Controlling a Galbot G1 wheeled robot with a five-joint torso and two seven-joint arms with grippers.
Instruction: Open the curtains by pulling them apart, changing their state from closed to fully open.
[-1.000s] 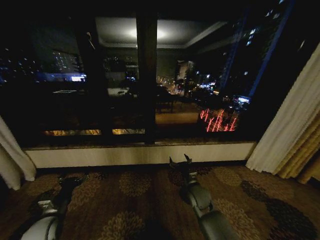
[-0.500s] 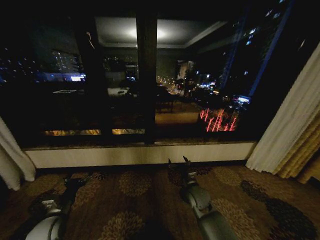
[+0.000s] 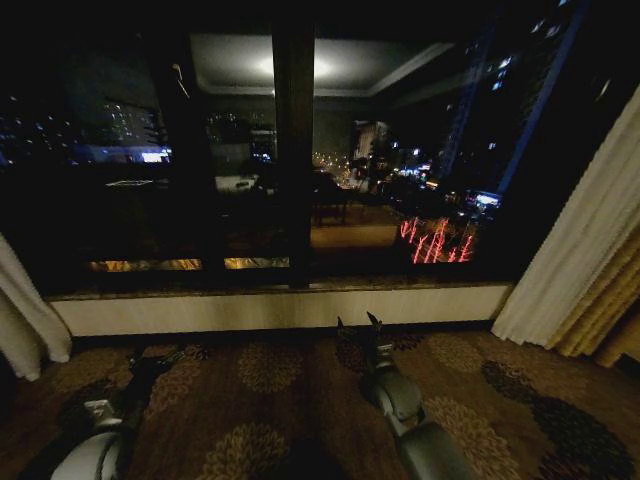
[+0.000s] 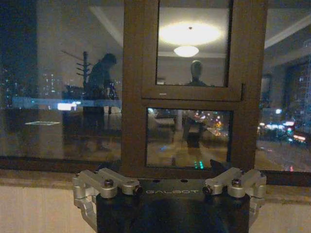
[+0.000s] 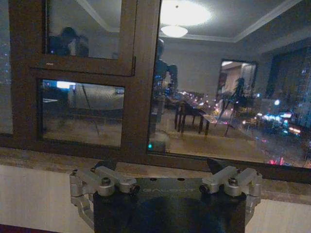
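Night scene, head view. Sheer curtains are parted: left sheer panel (image 3: 28,320) bunched at far left edge of window, right sheer panel (image 3: 580,250) gathered at far right, w/ golden-brown drape (image 3: 610,315) just outboard of it. Dark window glass (image 3: 400,160) betw. them is uncovered, city lights and room reflection visible. Brown window mullion (image 3: 293,150) runs vertical near centre.

Right pincer (image 3: 361,322): low, in front of the pale sill wall (image 3: 270,308), above patterned carpet (image 3: 270,400). Two dark fingertips stand apart w/ a clear gap — moderately wide, holding nothing. Mullion is ahead and slightly left of it; right sheer panel well apart to its right.

Left pincer (image 3: 160,356): low over carpet, well to left of the right pincer, dim. Spread of its fingers: cannot tell from head view. Left sheer panel is off to its left, not touching.

Left wrist view: left pincer's silver linkages at frame base, window frame (image 4: 194,92) straight ahead, sill below. Fingertips not resolved.

Right wrist view: dark fingertips (image 5: 216,166) set apart, nothing betw. them; window frame (image 5: 141,82) and sill ledge (image 5: 43,159) ahead.
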